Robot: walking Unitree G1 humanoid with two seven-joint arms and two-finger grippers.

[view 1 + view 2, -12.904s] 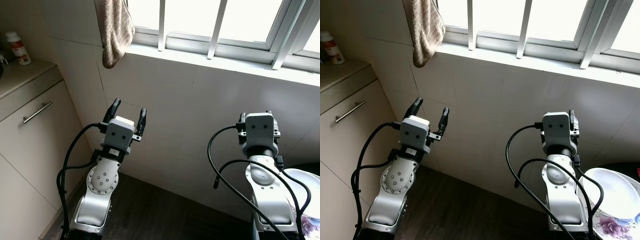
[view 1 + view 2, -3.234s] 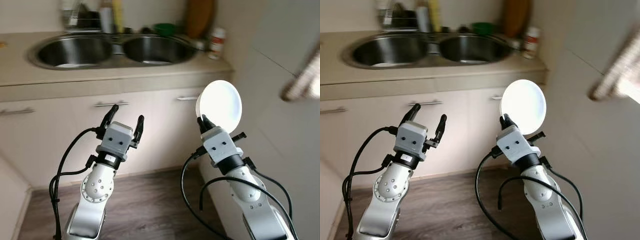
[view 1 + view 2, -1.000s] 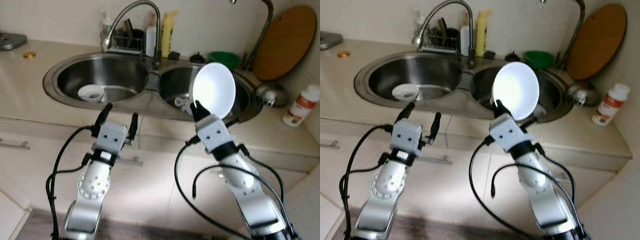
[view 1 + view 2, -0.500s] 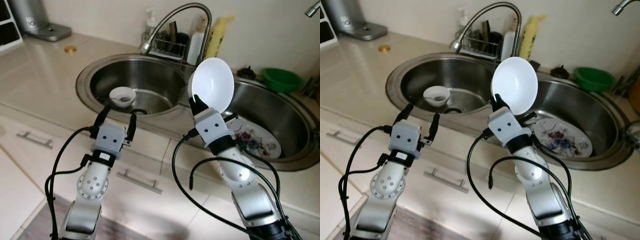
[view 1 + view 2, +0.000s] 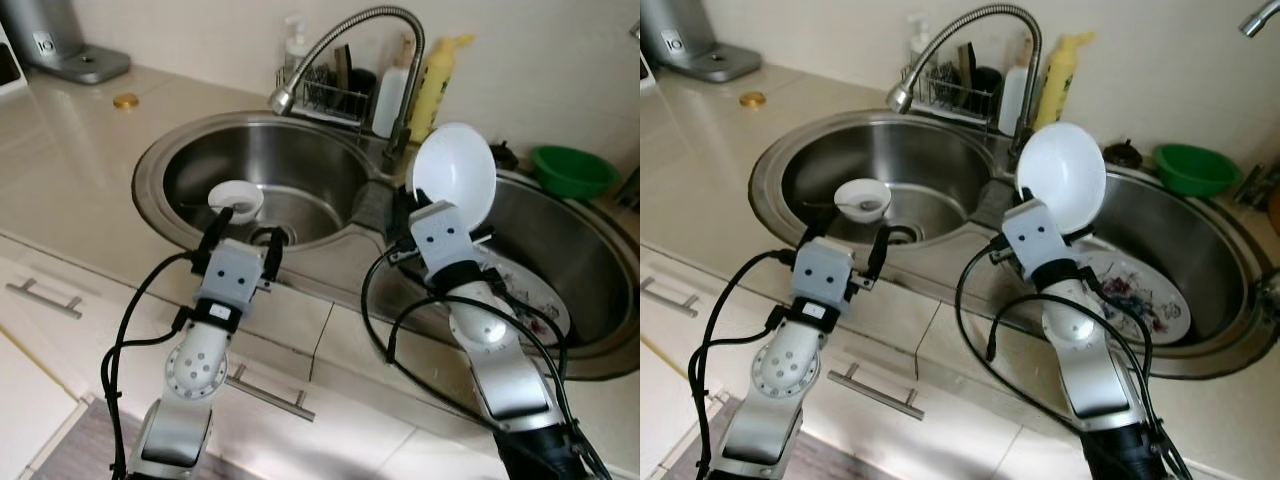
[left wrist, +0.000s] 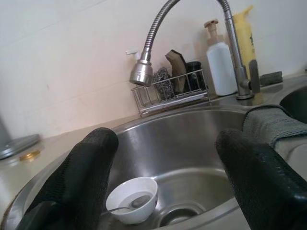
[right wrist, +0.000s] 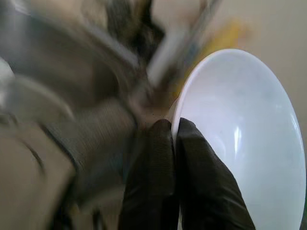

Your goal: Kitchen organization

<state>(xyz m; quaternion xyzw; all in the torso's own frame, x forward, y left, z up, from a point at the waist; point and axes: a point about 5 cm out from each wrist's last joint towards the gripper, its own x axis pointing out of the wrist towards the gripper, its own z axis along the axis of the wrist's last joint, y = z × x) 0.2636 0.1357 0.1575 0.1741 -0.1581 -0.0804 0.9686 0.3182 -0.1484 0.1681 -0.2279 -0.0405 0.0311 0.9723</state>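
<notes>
Since half a second ago my view has swung a little to the right, and my right gripper [image 5: 409, 208] has carried the round white bowl [image 5: 455, 171] a little rightward, near the divide between the two basins; my left arm has kept its pose.

At the far left a grey appliance base [image 5: 62, 42] stands on the beige stone counter [image 5: 60, 140], with a small gold cap [image 5: 125, 100] lying near it; next comes the left basin of the stainless steel double sink [image 5: 190, 150], where a small white bowl holding a spoon [image 6: 132, 200] sits by the drain; my left gripper [image 5: 243, 216] hovers over that basin's near rim, its two black fingers [image 6: 86, 165] spread wide with nothing between them; behind, a wire caddy [image 6: 170, 93] stands under the curved steel tap [image 5: 345, 35], beside a white pump bottle [image 6: 221, 60] and a yellow bottle [image 5: 433, 72]; my right fingers [image 7: 153, 177] are pinched tight on the white bowl's edge, holding it upright on its rim; below and to the right a flower-patterned plate [image 5: 1135, 295] lies in the right basin; a green bowl [image 5: 575, 168] sits on the ledge behind.
</notes>
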